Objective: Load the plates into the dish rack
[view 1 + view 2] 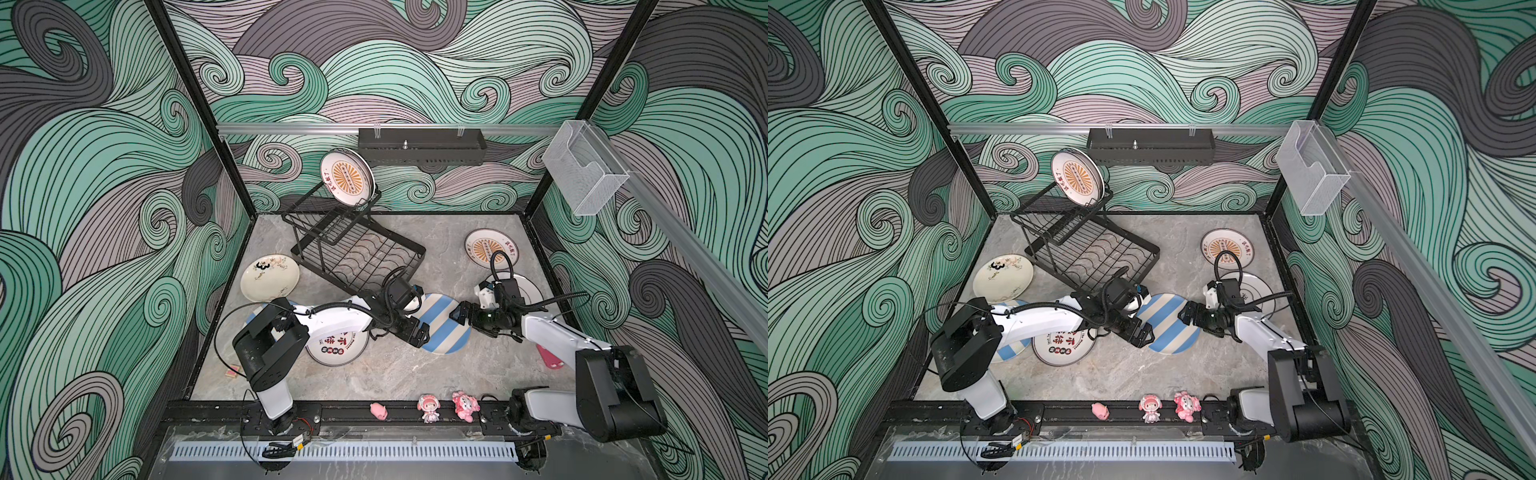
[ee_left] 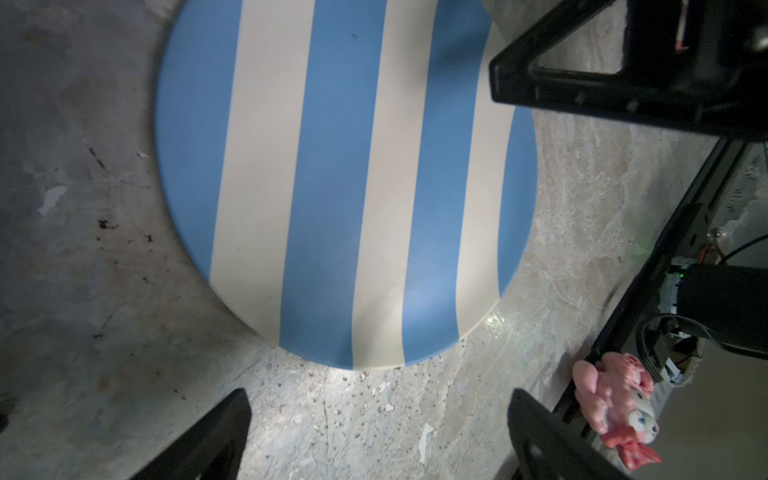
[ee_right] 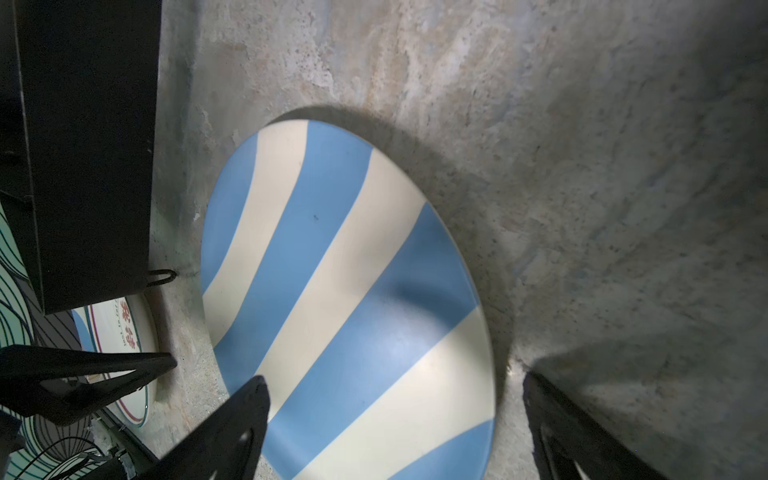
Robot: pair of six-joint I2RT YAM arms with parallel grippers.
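So far you have one sunburst plate (image 1: 347,178) standing in the dish rack (image 1: 353,245); the other plates (image 1: 270,277) lie on the surface (image 1: 374,374). Your left fingers (image 2: 208,440) and right fingers (image 3: 232,424) gape wide and empty, flanking the striped plate (image 1: 442,328).

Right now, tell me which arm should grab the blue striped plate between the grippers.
Right, probably. The right gripper is open, with the rim of the blue striped plate between its jaws. The left gripper is open too, but the rim lies just beyond its fingertips.
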